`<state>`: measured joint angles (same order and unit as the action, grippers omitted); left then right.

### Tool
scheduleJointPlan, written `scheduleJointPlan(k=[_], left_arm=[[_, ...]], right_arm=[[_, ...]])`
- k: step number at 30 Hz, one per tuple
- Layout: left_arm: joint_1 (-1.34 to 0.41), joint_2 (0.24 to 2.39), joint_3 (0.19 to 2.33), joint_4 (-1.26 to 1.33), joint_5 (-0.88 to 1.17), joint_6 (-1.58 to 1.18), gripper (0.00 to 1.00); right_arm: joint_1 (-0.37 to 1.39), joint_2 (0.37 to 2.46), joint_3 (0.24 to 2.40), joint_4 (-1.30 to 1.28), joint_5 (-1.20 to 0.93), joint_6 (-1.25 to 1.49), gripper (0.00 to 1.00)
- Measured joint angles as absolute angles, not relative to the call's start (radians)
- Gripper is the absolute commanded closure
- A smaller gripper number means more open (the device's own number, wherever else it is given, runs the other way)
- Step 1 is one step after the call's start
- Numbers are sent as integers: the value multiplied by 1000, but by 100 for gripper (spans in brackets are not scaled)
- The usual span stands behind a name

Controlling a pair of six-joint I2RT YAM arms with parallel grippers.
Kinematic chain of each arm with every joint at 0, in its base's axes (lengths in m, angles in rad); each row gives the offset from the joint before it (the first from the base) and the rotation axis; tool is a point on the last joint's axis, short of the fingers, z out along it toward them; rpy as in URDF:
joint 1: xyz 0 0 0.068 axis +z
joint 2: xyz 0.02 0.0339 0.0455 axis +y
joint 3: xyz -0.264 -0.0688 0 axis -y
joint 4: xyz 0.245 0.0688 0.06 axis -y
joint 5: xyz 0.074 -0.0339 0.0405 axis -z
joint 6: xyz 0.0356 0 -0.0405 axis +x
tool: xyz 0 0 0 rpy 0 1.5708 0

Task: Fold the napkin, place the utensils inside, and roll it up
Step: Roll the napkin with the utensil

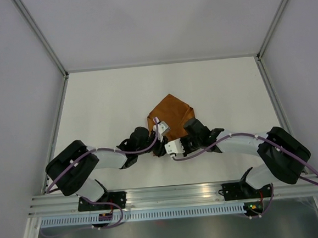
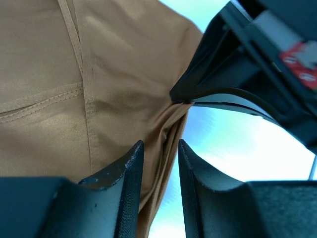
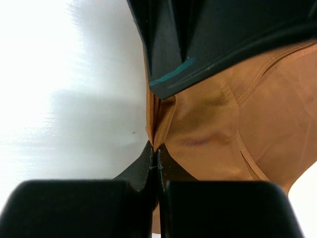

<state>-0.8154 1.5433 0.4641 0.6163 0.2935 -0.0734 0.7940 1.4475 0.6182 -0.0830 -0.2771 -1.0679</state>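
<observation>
The rust-brown napkin (image 1: 170, 113) lies folded at the table's middle, its near corner bunched between both grippers. My right gripper (image 3: 157, 151) is shut on a pinched fold of the napkin (image 3: 277, 109); it shows in the top view (image 1: 165, 146) and the left wrist view (image 2: 181, 101). My left gripper (image 2: 161, 148) is open, its fingers either side of the napkin's (image 2: 99, 89) gathered edge, just beside the right one (image 1: 159, 134). The fork is hidden. A teal streak (image 3: 173, 74) shows against the left gripper; I cannot tell what it is.
The white table (image 1: 102, 101) is walled by grey panels with metal frame posts (image 1: 42, 34). An aluminium rail (image 1: 170, 192) runs along the near edge, with both arm bases on it.
</observation>
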Motion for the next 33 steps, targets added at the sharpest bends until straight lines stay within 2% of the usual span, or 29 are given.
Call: scheduleJointPlan(k=[11,20,24,33], left_arm=[[-791,1445,389,703,234,-146,58],[-757,1314,296,749,-70,-281,58],[-757,1199,212,803,-209,-323,62],[-850,1023,160,900,-353,-210,61]], right_arm=[[757,1499,707,-192,-343,-1055,99],[713,1568,815,-326,-414,-1045,99],[686,1623,896,-422,-458,-1044,99],[592,1815,1135,-701,-622,-1055,100]])
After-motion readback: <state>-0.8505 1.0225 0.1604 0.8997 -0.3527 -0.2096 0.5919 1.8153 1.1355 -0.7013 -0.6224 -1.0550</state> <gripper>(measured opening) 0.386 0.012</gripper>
